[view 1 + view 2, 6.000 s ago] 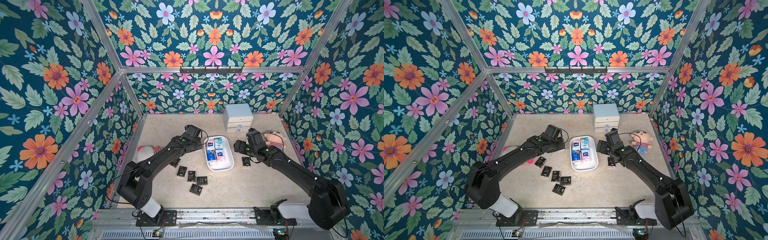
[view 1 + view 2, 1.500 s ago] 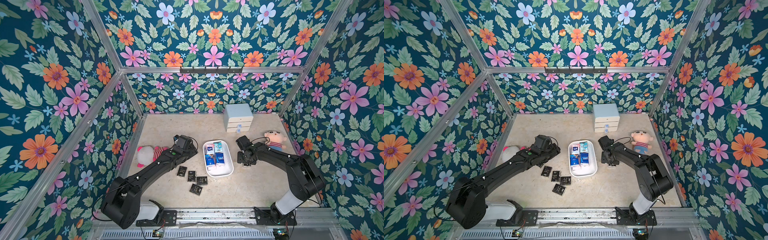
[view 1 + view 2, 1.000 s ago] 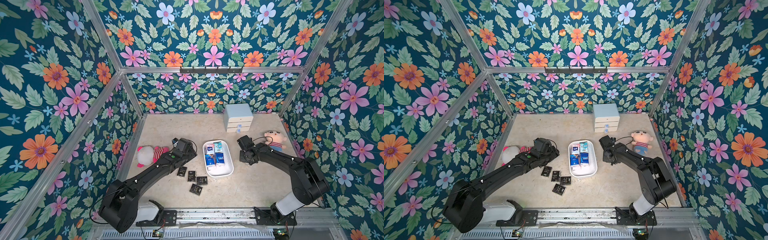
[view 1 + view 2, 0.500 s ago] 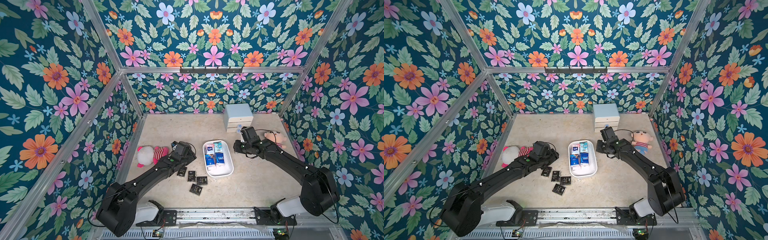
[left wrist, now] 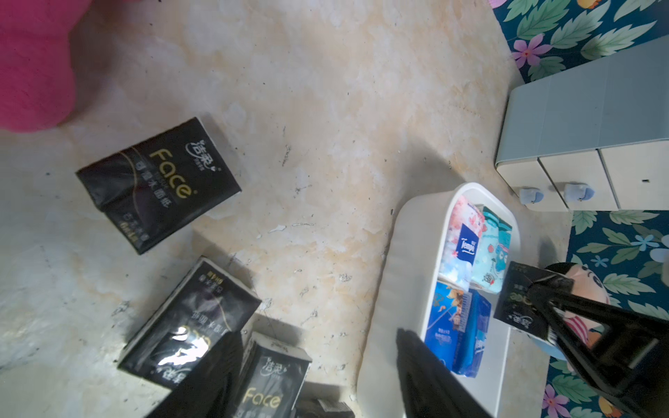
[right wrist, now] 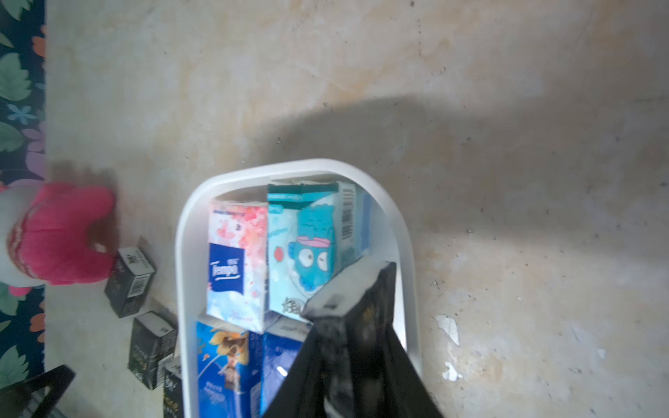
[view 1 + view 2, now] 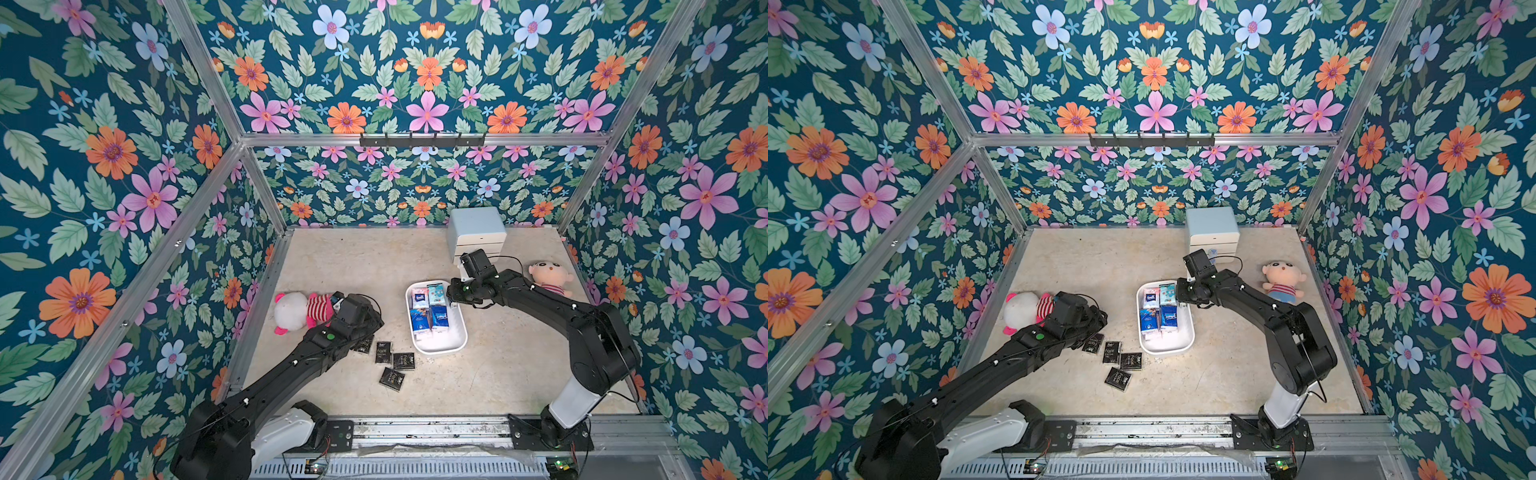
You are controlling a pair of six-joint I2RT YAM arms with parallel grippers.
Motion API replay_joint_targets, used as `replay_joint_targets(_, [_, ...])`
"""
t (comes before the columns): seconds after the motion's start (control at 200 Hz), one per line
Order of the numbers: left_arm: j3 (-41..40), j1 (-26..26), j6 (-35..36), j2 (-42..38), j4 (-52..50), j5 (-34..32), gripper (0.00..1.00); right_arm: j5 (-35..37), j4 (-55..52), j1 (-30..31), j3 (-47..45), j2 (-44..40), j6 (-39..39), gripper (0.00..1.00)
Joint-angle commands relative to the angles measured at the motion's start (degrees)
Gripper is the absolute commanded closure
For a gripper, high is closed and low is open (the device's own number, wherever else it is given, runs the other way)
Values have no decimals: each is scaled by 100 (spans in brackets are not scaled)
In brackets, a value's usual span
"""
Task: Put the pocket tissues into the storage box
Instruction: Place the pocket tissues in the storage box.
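The white storage box [image 7: 459, 332] sits mid-floor and holds several blue, pink and light blue pocket tissues [image 7: 430, 311]. My right gripper [image 7: 452, 297] hangs over the box's far right rim, shut on a black tissue packet [image 6: 356, 296]. That packet also shows in the left wrist view [image 5: 516, 300]. Several black packets [image 7: 383, 352] lie on the floor left of the box. My left gripper [image 7: 370, 329] hovers low over them, open, with nothing between its fingers [image 5: 420, 358]. A black packet [image 5: 273, 376] lies just under the gap.
A pale blue drawer cabinet [image 7: 476, 230] stands at the back, just behind the right arm. A white and red plush doll [image 7: 297, 311] lies beside the left wrist. Another doll [image 7: 548, 276] lies at the right. Floral walls close in three sides.
My right gripper has risen from the floor right of the box and moved left over the box's rim with the black packet. My left gripper has drifted slightly nearer the black packets.
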Motion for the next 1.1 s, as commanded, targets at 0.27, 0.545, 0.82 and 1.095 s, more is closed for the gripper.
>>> replay_joint_targets(0.27, [288, 347, 473, -28, -554, -316, 26, 276, 137, 9, 196, -232, 25, 38])
replay_joint_targets(0.545, [184, 1069, 564, -177, -798, -270, 25, 348, 124, 9, -354, -995, 142, 37])
replay_joint_targets(0.82, [145, 1498, 1307, 353, -657, -380, 25, 442, 129, 9, -838, -1375, 251, 37])
replay_joint_targets(1.095, [352, 2038, 3086, 1148, 406, -76, 25, 400, 186, 11, -928, -1358, 350, 37])
